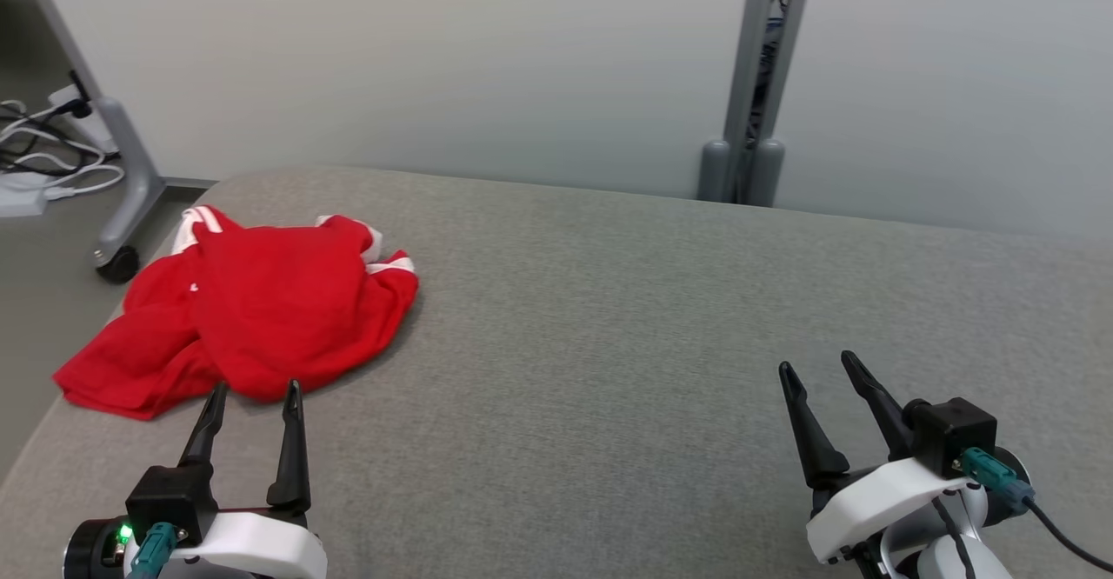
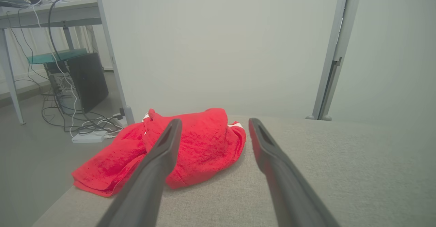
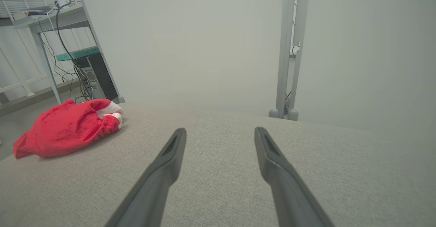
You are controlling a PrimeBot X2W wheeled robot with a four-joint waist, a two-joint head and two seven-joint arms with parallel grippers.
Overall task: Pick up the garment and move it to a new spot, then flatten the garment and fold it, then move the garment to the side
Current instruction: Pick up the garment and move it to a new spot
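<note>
A crumpled red garment (image 1: 252, 309) with white trim lies bunched at the left end of the grey fabric surface (image 1: 609, 318). My left gripper (image 1: 255, 388) stands open at the lower left, its fingertips just short of the garment's near edge and nothing between them. In the left wrist view the garment (image 2: 201, 145) lies straight ahead of the left gripper (image 2: 213, 121). At the lower right my right gripper (image 1: 817, 366) is open and empty over bare fabric. The right wrist view has the garment (image 3: 68, 126) far off to the left of the right gripper (image 3: 219, 130).
The surface's left edge runs close beside the garment, with floor below. A wheeled grey stand leg (image 1: 122, 179) and loose cables (image 1: 43, 153) lie on the floor at the left. Pale panels with a grey post (image 1: 752, 83) close off the back. A desk and computer tower (image 2: 85, 80) stand beyond.
</note>
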